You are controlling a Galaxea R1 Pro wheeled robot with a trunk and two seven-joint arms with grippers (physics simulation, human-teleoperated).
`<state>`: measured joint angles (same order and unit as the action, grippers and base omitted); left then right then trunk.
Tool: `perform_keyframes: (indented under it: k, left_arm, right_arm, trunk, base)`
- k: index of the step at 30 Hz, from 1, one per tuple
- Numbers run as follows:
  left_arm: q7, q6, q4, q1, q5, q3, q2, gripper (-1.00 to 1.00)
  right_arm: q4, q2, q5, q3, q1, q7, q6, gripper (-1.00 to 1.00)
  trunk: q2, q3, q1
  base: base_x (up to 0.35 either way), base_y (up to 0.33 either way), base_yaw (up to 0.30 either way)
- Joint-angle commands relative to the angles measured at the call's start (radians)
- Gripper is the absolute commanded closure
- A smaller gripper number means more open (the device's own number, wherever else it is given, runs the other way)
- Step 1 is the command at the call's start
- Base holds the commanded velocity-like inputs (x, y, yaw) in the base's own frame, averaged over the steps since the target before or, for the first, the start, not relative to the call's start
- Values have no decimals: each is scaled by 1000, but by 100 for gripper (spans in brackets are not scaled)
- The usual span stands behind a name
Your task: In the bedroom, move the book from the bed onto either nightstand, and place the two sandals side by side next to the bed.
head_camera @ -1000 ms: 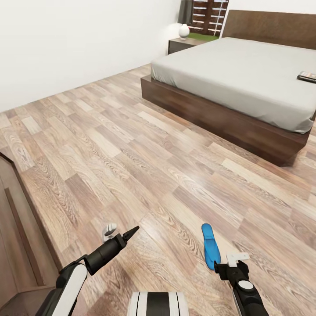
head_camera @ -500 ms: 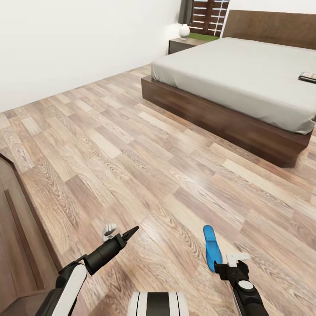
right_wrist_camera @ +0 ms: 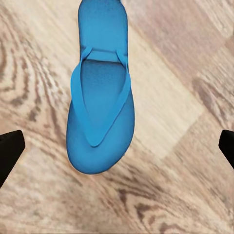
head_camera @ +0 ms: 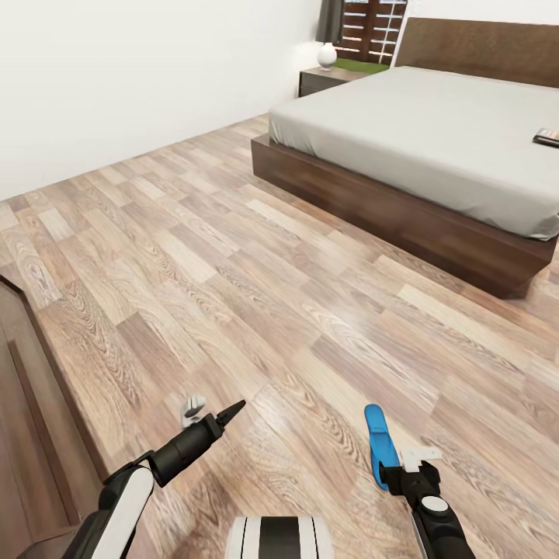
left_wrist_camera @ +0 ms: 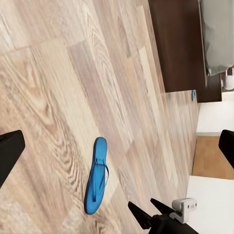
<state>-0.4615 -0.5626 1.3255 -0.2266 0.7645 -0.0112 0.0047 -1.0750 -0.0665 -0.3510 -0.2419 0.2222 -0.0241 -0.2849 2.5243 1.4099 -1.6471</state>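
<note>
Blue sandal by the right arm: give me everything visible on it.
The sandal is a bright blue flat flip-flop with a thin blue Y-shaped toe strap and a matte, foam-like sole. It lies flat, sole down, on the wood-plank floor, just ahead of the right gripper, whose jaws stand wide open on either side without touching it. It sits well short of the bed. Nothing else touches it.

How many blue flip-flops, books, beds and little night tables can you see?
blue flip-flop: 1 for sure (a tiny blue speck by the bed frame is too small to tell)
book: 1
bed: 1
nightstand: 2
Total: 5
</note>
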Motion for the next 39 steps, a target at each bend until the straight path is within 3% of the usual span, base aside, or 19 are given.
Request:
perform_keyframes:
  k: [1,11,19,39]
  left_arm:
    - [-1,-8,0,0,7,-1,0,-100]
    - [-1,-8,0,0,7,-1,0,-100]
    - [0,-8,0,0,7,-1,0,-100]
    - [-1,-8,0,0,7,-1,0,-100]
  right_arm:
    - [-2,-1,-9,-2,0,-2,-5,-100]
    - [-2,-1,-9,-2,0,-2,-5,-100]
    - [-2,-1,-9,-2,0,-2,-5,-100]
    - [-2,-1,-10,-2,0,-2,-5,-100]
  trunk:
    - [0,1,0]
    - [0,1,0]
    - [0,1,0]
    - [0,1,0]
  base:
    - [132,109,0]
    - [25,18,0]
    - [215,0,0]
    - [7,0,0]
